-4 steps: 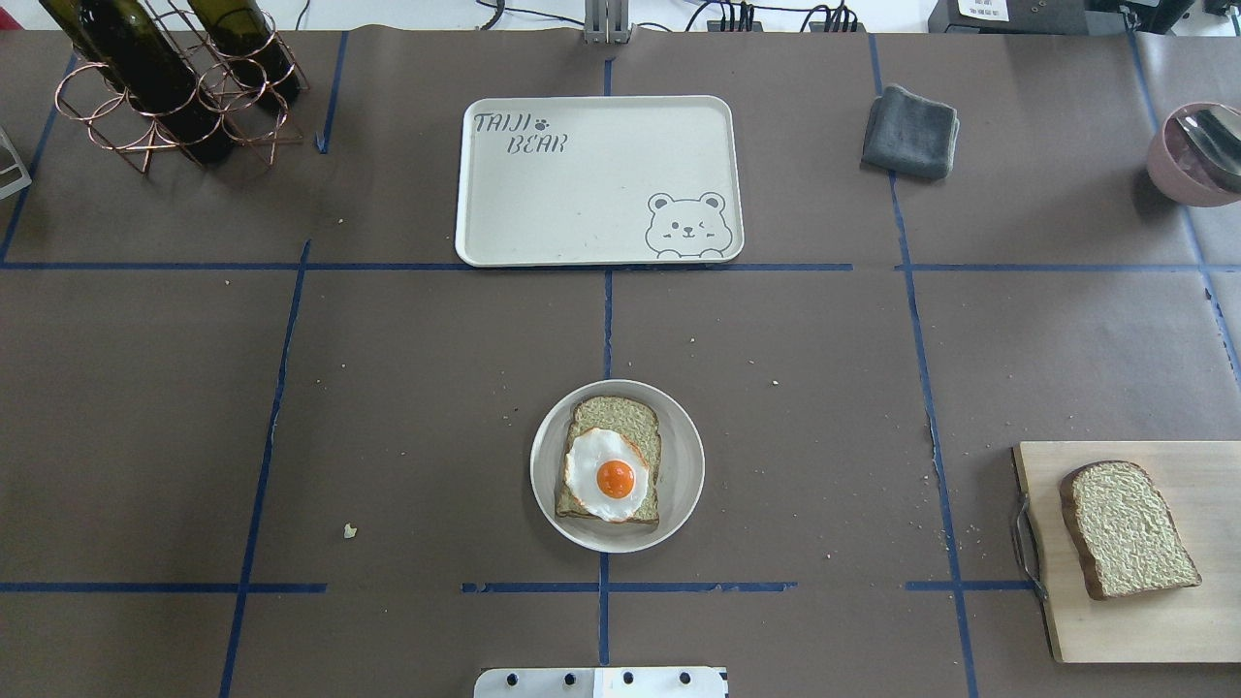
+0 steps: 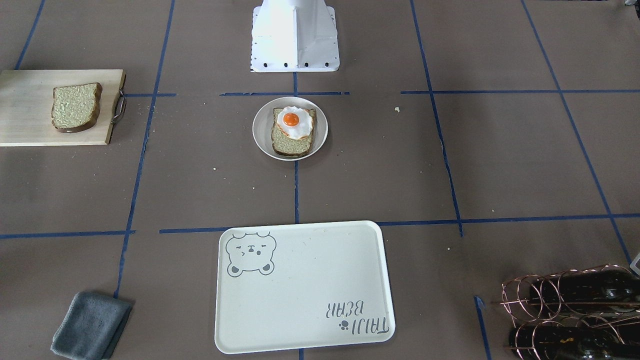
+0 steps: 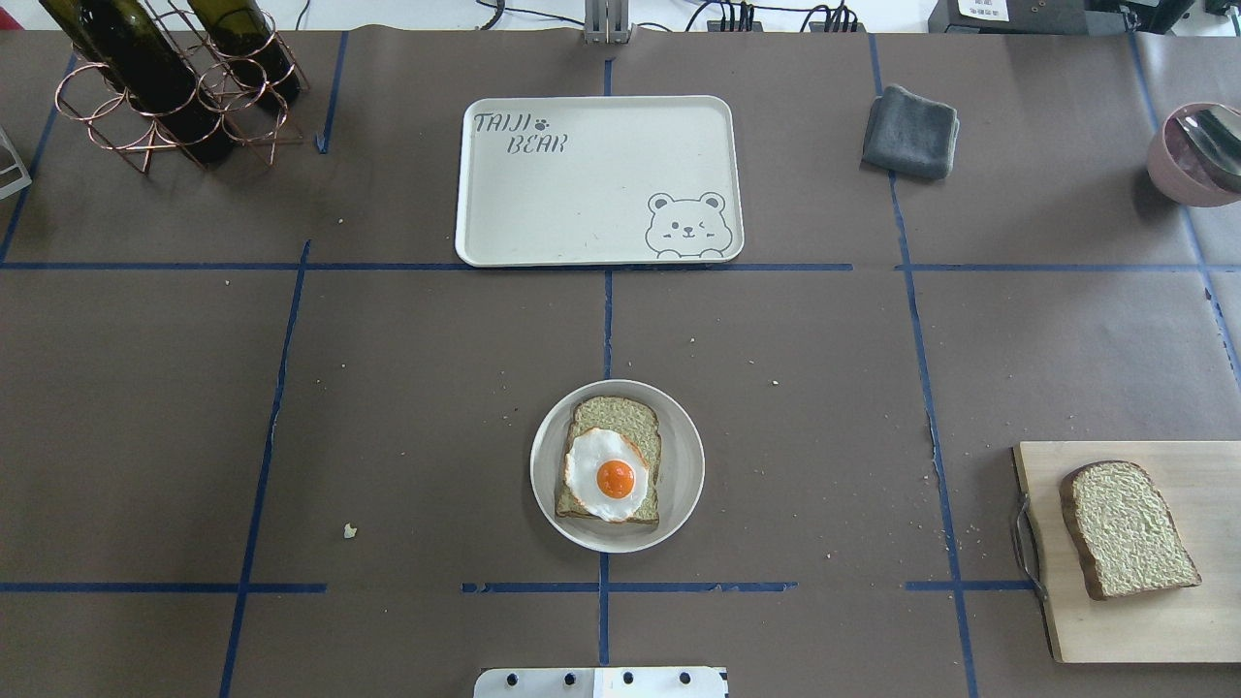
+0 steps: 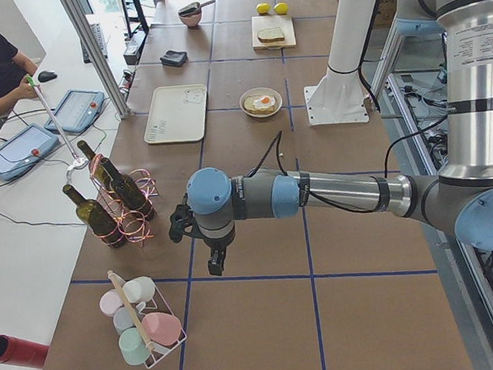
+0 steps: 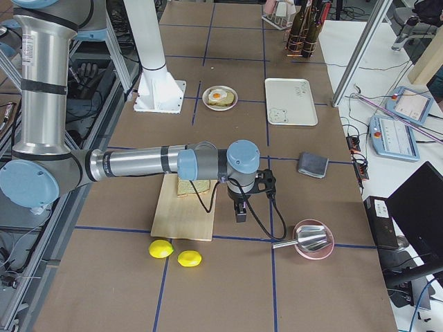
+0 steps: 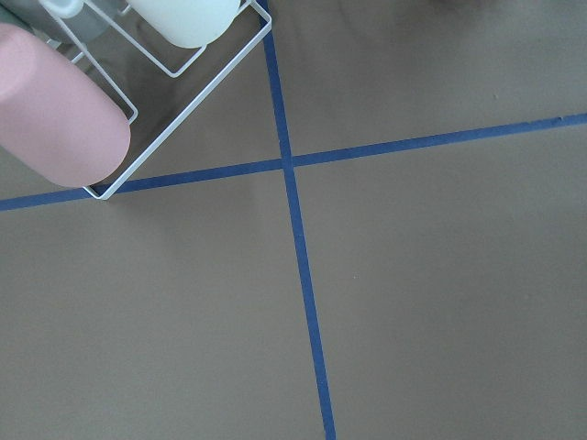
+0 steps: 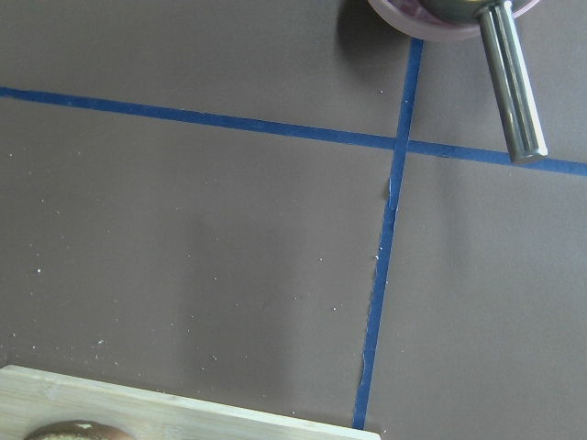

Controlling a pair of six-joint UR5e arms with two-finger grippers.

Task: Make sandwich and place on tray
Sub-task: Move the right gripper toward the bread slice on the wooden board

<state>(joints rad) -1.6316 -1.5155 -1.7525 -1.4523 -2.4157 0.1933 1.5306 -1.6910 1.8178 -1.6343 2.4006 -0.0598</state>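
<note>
One bread slice [image 3: 620, 417] lies on a small round plate [image 3: 684, 485] at the table's near centre, with the fried egg [image 3: 607, 475] on top of it. The second bread slice [image 3: 1125, 528] lies on the wooden cutting board [image 3: 1115, 620] at the right. The cream bear tray [image 3: 582, 194] lies bare at the far centre. Both grippers are outside the overhead and front views. The left gripper [image 4: 214, 259] hangs over the table's left end. The right gripper [image 5: 240, 211] hangs beside the cutting board. I cannot tell whether either is open or shut.
A copper rack with wine bottles [image 3: 165, 78] stands far left. A grey folded cloth [image 3: 909, 131] lies far right, and a pink bowl with a metal scoop [image 3: 1197, 150] sits at the right edge. A wire rack of cups [image 4: 142, 323] stands near the left gripper. Two lemons [image 5: 176, 254] lie beyond the board.
</note>
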